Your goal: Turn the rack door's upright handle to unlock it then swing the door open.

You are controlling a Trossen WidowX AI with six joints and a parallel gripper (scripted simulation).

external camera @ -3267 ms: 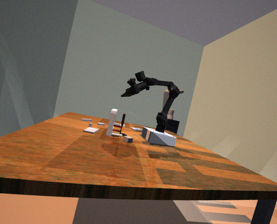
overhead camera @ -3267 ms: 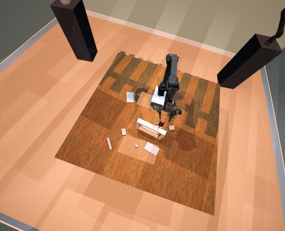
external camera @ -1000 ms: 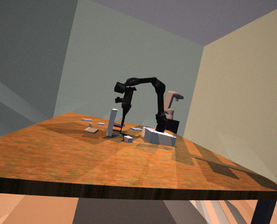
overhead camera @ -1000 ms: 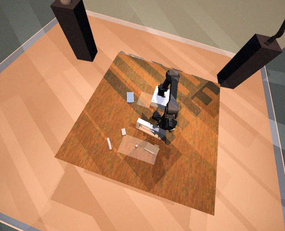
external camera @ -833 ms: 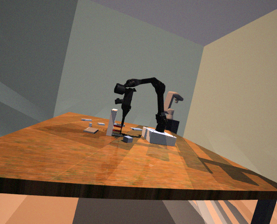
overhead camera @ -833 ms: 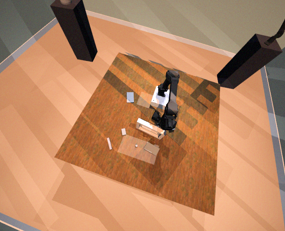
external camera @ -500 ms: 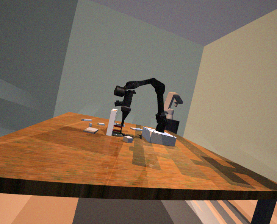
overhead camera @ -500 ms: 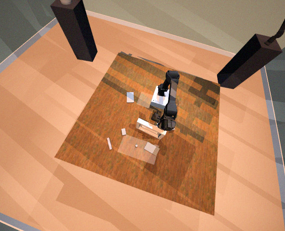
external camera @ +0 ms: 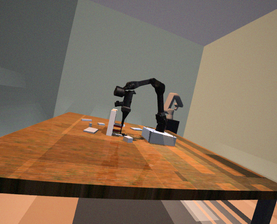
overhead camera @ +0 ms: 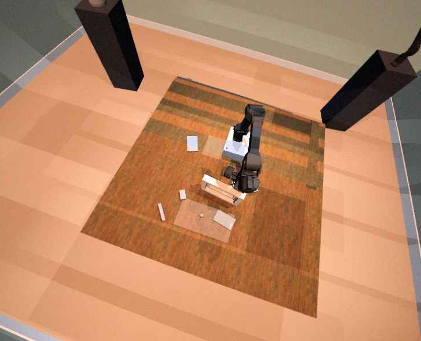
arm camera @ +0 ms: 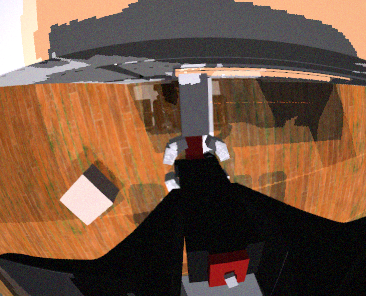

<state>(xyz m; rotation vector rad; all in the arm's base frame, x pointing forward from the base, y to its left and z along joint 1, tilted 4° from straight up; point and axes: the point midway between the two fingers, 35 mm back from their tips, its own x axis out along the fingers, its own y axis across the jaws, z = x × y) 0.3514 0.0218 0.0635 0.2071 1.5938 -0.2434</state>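
The white rack frame [overhead camera: 208, 180] [external camera: 111, 124] stands upright on the table. The upright handle [external camera: 121, 130] is dark and stands off the frame's arm side. A grey bar [arm camera: 195, 112] runs from the frame to a red part [arm camera: 194, 145] at the handle's foot. My gripper [external camera: 123, 120] [arm camera: 204, 193] points down from above and is shut on the handle, between its black fingers. The fingers hide most of the handle in the wrist view. The handle's turn and the door's angle cannot be told clearly.
A white block [external camera: 128, 139] [arm camera: 87, 200] lies close beside the handle. Beyond the frame lie a flat white slab [overhead camera: 224, 219], a tiny cube [overhead camera: 201, 215], a small block [overhead camera: 182, 194] and a thin bar [overhead camera: 160, 212]. A pale box [overhead camera: 192, 143] lies beside the arm's base [overhead camera: 234, 150].
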